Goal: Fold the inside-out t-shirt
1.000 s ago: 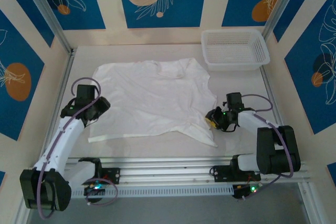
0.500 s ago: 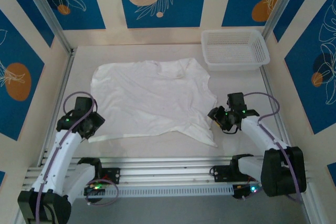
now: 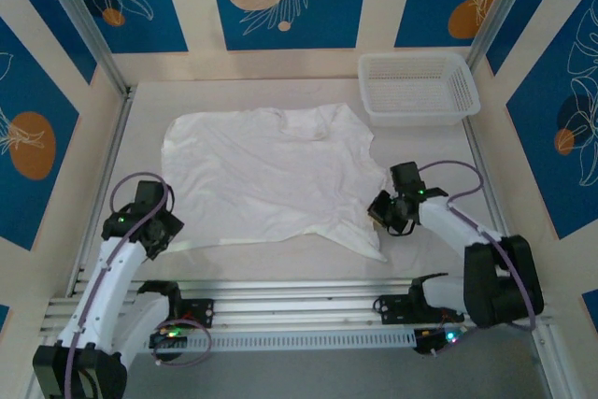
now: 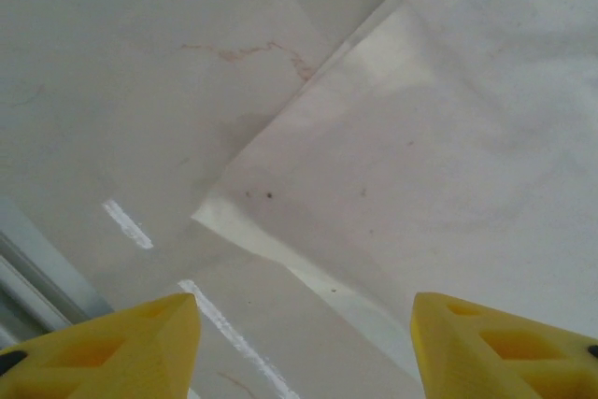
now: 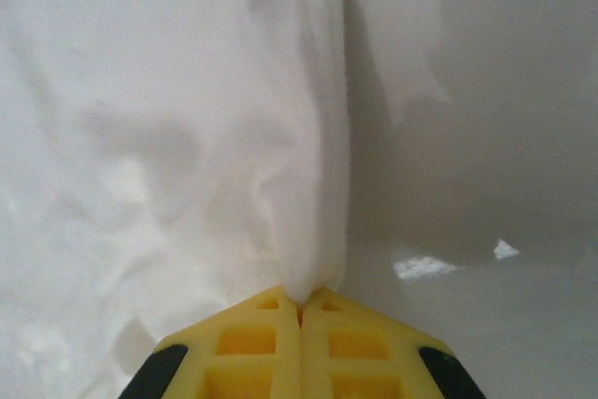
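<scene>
I'm watching right fingers (image 5: 266, 338) pinching a thin t-shirt (image 5: 168, 137) ridge; left fingers (image 4: 112, 348) spread, corner just ahead. Fearing that pinch slipping.

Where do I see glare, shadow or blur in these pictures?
Left wrist: two white glare streaks on the table beside the t-shirt corner. Right wrist: the pinched cloth ridge throws a grey shadow to its right, with small glare spots. Top external: even light, sharp.

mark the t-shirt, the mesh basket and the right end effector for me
t-shirt (image 3: 271, 184), top external view, middle of the spread cloth
mesh basket (image 3: 420, 120), top external view, near wall
right end effector (image 5: 301, 307), right wrist view, where the closed fingertips pinch the t-shirt's fold
</scene>
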`<action>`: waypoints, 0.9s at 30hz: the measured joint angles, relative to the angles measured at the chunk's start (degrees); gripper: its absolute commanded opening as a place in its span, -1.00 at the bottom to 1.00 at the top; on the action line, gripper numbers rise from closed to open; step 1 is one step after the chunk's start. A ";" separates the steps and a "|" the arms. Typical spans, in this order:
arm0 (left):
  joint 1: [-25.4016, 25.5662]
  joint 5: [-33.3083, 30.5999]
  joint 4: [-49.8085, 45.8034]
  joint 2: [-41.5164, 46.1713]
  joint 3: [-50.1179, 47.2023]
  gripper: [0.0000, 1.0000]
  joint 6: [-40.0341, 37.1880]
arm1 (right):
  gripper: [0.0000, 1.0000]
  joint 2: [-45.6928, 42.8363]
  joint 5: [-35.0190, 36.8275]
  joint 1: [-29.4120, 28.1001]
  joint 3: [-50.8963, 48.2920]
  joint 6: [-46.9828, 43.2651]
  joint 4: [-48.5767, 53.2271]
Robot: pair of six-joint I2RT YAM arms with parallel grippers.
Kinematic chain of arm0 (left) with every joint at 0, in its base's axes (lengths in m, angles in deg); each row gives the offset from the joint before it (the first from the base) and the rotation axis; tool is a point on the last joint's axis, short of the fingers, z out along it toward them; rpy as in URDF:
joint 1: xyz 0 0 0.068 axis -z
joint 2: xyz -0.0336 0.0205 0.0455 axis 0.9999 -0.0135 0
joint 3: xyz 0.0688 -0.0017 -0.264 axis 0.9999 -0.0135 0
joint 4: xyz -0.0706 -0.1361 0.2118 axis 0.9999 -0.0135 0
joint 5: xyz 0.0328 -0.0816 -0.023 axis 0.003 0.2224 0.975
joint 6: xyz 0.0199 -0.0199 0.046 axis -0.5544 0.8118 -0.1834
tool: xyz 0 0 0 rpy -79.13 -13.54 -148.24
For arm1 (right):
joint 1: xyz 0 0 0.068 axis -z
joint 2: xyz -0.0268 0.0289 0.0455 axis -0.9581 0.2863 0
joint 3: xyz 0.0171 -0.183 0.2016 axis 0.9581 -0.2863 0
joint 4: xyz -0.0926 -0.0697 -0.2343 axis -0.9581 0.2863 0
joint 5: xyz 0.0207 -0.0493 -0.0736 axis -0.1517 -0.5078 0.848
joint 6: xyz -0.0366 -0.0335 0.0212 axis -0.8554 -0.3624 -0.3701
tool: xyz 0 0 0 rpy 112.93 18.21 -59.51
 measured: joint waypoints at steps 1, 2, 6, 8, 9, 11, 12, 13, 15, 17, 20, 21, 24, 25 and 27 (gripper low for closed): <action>0.00 -0.28 -0.61 0.63 -0.02 0.23 0.11 | -0.92 -2.34 0.50 0.85 0.00 -0.02 -0.04; 0.00 -0.48 -1.05 1.11 -0.09 0.23 0.20 | -0.92 -4.55 1.01 1.73 0.00 -0.04 -0.11; 0.00 0.22 -2.32 1.95 -0.98 0.24 0.31 | -0.94 -10.40 2.80 3.45 0.00 -0.44 0.70; 0.00 1.68 -2.58 1.95 -2.12 0.23 0.35 | -0.95 -12.22 3.65 3.74 -0.15 -0.46 1.42; 0.00 2.54 -2.54 1.90 -2.97 0.24 0.35 | -0.94 -13.55 3.93 3.93 -0.42 -0.46 1.62; 0.00 4.31 -2.40 1.42 -4.96 0.24 0.61 | -0.95 -16.59 4.33 4.63 -1.33 -0.44 1.64; 0.00 5.31 -2.08 0.85 -5.90 0.23 0.72 | -0.94 -18.45 4.55 5.09 -1.90 -0.44 1.70; 0.00 6.47 -1.33 0.00 -6.88 0.23 0.81 | -0.94 -20.13 4.70 5.51 -2.40 -0.26 1.79; 0.00 8.92 0.50 -2.12 -8.26 0.24 1.20 | -0.94 -22.23 4.70 5.90 -2.82 -0.24 1.97; 0.00 10.29 2.51 -4.68 -8.74 0.24 1.62 | -0.94 -23.10 4.66 6.03 -2.82 -0.26 1.99; -0.13 11.28 5.79 -6.49 -8.94 0.24 2.40 | -0.94 -23.10 4.44 6.03 -2.82 -0.26 2.19; -0.26 11.61 6.91 -6.43 -9.22 0.23 2.75 | -0.94 -23.10 4.42 6.03 -2.82 -0.28 2.25; -1.07 13.03 9.73 -5.70 -11.37 0.22 4.33 | -0.94 -23.10 4.26 6.03 -2.82 -0.28 2.38; -1.46 13.44 10.01 -5.40 -12.26 0.22 4.85 | -0.94 -23.10 4.24 6.03 -2.82 -0.28 2.40; -2.56 14.08 10.21 -4.68 -14.12 0.21 5.68 | -0.94 -23.10 4.24 6.03 -2.82 -0.28 2.40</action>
